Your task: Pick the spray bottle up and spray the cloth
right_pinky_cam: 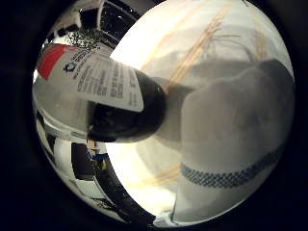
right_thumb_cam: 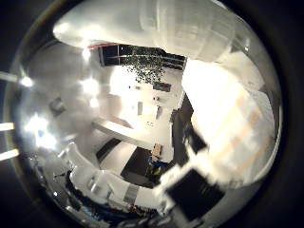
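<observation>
Little finger side palm view: spray bottle (right_pinky_cam: 103,91), labelled body and dark base, fills much of the frame, so it sits close against the palm, lifted clear of the table (right_pinky_cam: 159,38). Below it, on the pale, streaked tabletop, lies the cloth (right_pinky_cam: 236,139), grey-white with a checked band near one edge; the bottle appears carried over it, presumably for spraying. Nothing stands between bottle and cloth. Thumb side palm view: the hand (right_thumb_cam: 109,185) shows white and black segments curled inward, and a broad white curved surface close to the lens is likely the bottle's upper part, so the hand is judged clasped around the bottle. Beyond: room interior, ceiling lights, no obstruction visible.
</observation>
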Robot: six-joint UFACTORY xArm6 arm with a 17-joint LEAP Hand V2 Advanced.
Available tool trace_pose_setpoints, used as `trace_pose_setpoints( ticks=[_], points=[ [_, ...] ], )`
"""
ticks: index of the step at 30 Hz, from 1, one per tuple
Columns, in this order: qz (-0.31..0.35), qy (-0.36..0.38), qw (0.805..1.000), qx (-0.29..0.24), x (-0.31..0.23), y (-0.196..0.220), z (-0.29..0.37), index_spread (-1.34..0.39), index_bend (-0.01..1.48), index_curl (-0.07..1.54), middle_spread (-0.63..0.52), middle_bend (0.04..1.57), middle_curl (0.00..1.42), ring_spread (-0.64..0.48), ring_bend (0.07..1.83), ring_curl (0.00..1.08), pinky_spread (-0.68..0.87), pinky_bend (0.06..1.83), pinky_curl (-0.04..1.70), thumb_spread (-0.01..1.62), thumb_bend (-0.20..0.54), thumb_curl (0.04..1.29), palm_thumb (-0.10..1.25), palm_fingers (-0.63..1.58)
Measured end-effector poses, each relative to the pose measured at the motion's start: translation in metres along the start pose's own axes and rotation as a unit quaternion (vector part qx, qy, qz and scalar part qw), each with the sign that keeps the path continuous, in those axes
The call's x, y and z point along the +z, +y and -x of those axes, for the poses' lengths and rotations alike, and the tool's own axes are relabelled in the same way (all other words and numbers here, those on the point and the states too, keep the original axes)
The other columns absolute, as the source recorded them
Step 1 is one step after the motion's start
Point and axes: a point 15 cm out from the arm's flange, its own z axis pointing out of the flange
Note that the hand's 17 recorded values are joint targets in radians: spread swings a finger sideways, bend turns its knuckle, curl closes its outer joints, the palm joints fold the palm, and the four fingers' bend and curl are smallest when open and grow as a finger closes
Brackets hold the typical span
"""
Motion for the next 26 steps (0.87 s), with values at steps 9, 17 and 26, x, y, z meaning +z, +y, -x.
trace_pose_setpoints(
  ticks=[9, 17, 26],
  points=[
    [-0.010, 0.000, 1.000, -0.006, -0.022, -0.012, 0.008, -0.30, 0.20, 0.39, 0.04, 0.36, 0.31, 0.07, 0.55, 0.24, 0.31, 0.39, 0.49, 0.96, -0.027, 0.43, 0.73, 0.07],
    [-0.006, 0.023, 0.999, -0.040, -0.066, -0.028, 0.032, -0.28, 0.16, 0.34, 0.06, 0.28, 0.32, 0.11, 0.45, 0.23, 0.33, 0.33, 0.40, 0.97, -0.028, 0.39, 0.72, 0.12],
    [0.021, 0.021, 0.999, -0.041, -0.092, 0.003, 0.085, -0.26, 0.16, 0.31, 0.07, 0.24, 0.33, 0.14, 0.38, 0.23, 0.35, 0.31, 0.35, 0.99, -0.026, 0.38, 0.70, 0.14]
  ],
)
